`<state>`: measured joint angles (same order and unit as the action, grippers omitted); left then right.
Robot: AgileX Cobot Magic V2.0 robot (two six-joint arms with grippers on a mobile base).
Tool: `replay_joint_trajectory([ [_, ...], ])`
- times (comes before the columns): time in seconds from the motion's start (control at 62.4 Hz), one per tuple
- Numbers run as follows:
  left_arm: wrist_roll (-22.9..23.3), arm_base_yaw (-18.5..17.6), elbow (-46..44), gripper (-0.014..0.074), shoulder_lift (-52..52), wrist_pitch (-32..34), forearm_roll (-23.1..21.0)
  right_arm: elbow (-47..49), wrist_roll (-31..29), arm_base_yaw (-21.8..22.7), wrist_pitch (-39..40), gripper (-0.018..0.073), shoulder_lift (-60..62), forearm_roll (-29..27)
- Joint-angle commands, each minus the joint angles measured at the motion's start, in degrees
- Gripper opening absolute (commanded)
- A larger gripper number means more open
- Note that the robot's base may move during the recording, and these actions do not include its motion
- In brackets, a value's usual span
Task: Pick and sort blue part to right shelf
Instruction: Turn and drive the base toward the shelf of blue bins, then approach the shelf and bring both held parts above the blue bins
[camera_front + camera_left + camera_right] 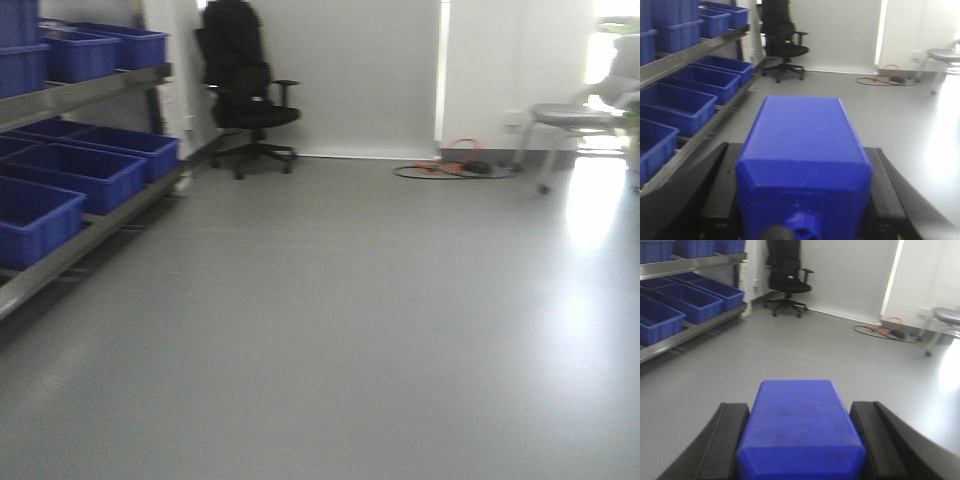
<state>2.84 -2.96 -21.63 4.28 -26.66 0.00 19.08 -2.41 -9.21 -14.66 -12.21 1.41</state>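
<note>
The left end effector (801,146) is clamped on the blue part (802,120), and the right end effector (800,405) on a shorter blue block (797,430). The right shelf (100,232) lies at frame left, well apart. The look-alike blocks could be mis-sorted.

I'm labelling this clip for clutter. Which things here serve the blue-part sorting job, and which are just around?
Job: blue part in the right fingers; shelf; bins.
Around: knobbed block in the left fingers; office chair; cable; grey chair.
</note>
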Motion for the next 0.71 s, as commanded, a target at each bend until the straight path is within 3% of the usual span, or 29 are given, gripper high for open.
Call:
replay_joint_trajectory([
  [0.0,0.1,0.2,-1.6,0.0357,0.7,4.9,0.0,1.6,-0.3,0.3,5.5,0.0343,-0.5,0.5],
  [0.69,0.1,0.2,-1.6,0.0357,0.7,4.9,0.0,1.6,-0.3,0.3,5.5,0.0343,-0.5,0.5],
])
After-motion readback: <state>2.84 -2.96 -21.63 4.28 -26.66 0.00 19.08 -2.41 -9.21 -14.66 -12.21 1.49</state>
